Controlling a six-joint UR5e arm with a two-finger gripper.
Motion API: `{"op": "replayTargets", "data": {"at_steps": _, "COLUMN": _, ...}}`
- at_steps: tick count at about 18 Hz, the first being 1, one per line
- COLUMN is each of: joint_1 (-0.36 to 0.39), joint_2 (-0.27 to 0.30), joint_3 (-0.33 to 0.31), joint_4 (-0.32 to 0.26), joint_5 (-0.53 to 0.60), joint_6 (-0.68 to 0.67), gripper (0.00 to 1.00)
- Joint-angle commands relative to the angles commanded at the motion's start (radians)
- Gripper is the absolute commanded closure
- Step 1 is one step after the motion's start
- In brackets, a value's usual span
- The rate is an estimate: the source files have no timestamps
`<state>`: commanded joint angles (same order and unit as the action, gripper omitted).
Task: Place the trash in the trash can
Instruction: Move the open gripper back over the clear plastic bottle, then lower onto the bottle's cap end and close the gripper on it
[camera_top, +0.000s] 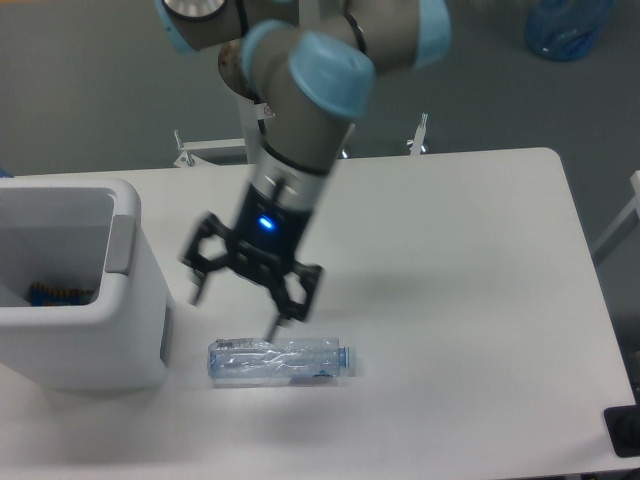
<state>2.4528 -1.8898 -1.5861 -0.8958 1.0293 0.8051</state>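
A crushed clear plastic bottle (280, 361) with a bluish neck ring lies on its side on the white table, neck pointing right. My gripper (234, 311) hangs high above the bottle's left end, fingers spread wide and empty. The large white trash can (125, 300) with a grey handle panel stands at the left, just left of the gripper; something dark with blue and orange shows inside. The crumpled plastic wrapper is not in view.
The white table (470, 300) extends to the right and back. A blue water jug (568, 28) stands on the floor at the top right. A dark object (624, 432) sits at the table's bottom right corner.
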Motion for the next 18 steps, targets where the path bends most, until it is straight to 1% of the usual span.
{"op": "replayTargets", "data": {"at_steps": 4, "joint_1": 0.0, "joint_2": -0.049, "joint_3": 0.002, "joint_4": 0.002, "joint_5": 0.002, "joint_6": 0.097, "gripper": 0.0}}
{"op": "replayTargets", "data": {"at_steps": 6, "joint_1": 0.0, "joint_2": -0.072, "joint_3": -0.015, "joint_4": 0.002, "joint_5": 0.003, "joint_6": 0.149, "gripper": 0.0}}
{"op": "replayTargets", "data": {"at_steps": 8, "joint_1": -0.006, "joint_2": -0.087, "joint_3": -0.023, "joint_4": 0.0, "joint_5": 0.053, "joint_6": 0.192, "gripper": 0.0}}
{"op": "replayTargets", "data": {"at_steps": 11, "joint_1": -0.07, "joint_2": -0.115, "joint_3": -0.051, "joint_4": 0.0, "joint_5": 0.174, "joint_6": 0.285, "gripper": 0.0}}
{"op": "replayTargets", "data": {"at_steps": 13, "joint_1": -0.121, "joint_2": -0.123, "joint_3": -0.064, "joint_4": 0.0, "joint_5": 0.247, "joint_6": 0.347, "gripper": 0.0}}
{"op": "replayTargets", "data": {"at_steps": 15, "joint_1": -0.158, "joint_2": -0.135, "joint_3": -0.071, "joint_4": 0.006, "joint_5": 0.278, "joint_6": 0.37, "gripper": 0.0}}
{"op": "replayTargets", "data": {"at_steps": 18, "joint_1": -0.205, "joint_2": -0.17, "joint_3": -0.068, "joint_4": 0.008, "joint_5": 0.278, "joint_6": 0.378, "gripper": 0.0}}
